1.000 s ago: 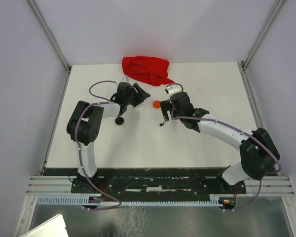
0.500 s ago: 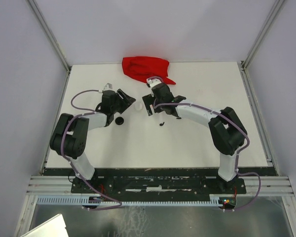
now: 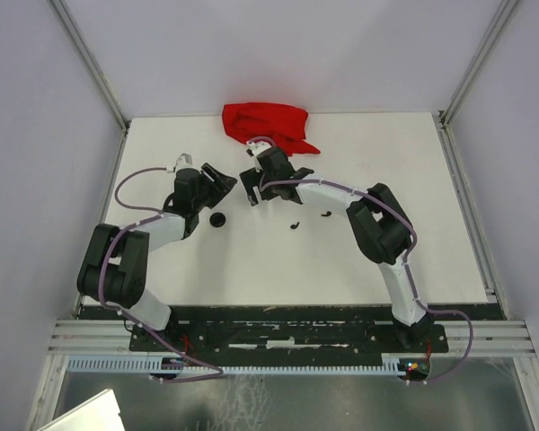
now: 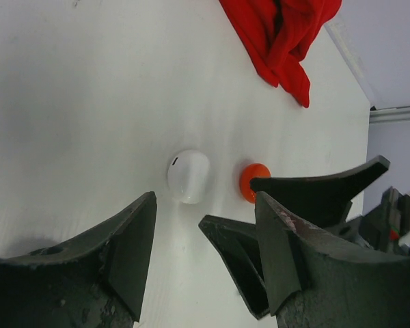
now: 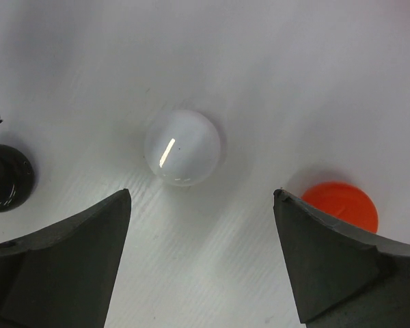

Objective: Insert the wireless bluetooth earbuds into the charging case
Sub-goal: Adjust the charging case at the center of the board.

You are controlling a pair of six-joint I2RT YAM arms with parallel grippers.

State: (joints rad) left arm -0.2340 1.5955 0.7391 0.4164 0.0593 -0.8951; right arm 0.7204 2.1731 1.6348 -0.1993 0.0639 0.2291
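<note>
Two tiny black earbuds [image 3: 295,224] [image 3: 326,214] lie on the white table, right of the round black case [image 3: 217,220]. No red or white earbuds show. The round white case [image 5: 182,147] and the orange-red case [image 5: 342,205] lie just ahead of my right gripper [image 5: 201,266], which is open and empty above the table. The black case shows at the left edge of the right wrist view [image 5: 7,178]. My left gripper [image 4: 205,266] is open and empty, facing the white case [image 4: 188,176] and the orange-red case [image 4: 254,181]. In the top view the left gripper [image 3: 223,180] and right gripper [image 3: 271,182] are close together.
A crumpled red cloth [image 3: 268,126] lies at the table's back edge, also in the left wrist view [image 4: 280,34]. The right gripper's black fingers [image 4: 314,191] stand close in front of my left gripper. Grey walls and metal rails enclose the table.
The right gripper has swung left across the table, past the orange-red case, toward the white case. The left gripper has drawn back to the left. Both stay open.
</note>
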